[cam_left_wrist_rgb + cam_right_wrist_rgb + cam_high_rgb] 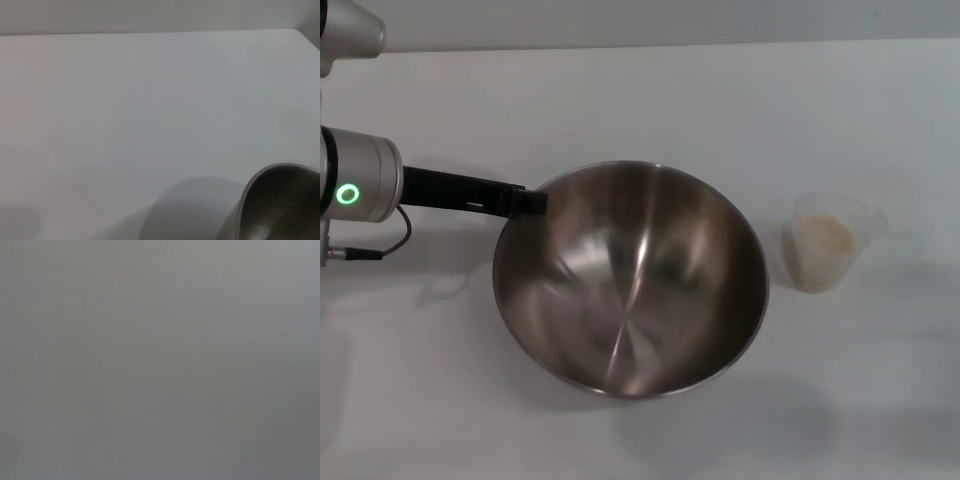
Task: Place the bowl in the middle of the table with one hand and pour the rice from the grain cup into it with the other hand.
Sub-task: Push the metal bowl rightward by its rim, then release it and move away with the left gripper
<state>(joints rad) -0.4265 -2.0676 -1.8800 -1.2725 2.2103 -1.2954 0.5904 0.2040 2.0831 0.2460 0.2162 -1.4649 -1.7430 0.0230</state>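
The shiny steel bowl (pixel 630 280) fills the middle of the head view, standing on the white table (pixel 650 100), with its shadow on the tabletop beside it. My left gripper (pixel 532 203) reaches in from the left and is shut on the bowl's left rim. A part of the bowl (pixel 282 207) shows in a corner of the left wrist view. To the right of the bowl stands the clear grain cup (pixel 830 240), upright, with the pale rice (pixel 823 238) inside. My right gripper is out of view; its wrist view shows only flat grey.
The table's far edge (pixel 720 44) runs along the back, with a grey wall behind it. The left arm's silver wrist with a green ring light (pixel 350 193) sits at the left side. Bare tabletop (pixel 150 110) surrounds the bowl and cup.
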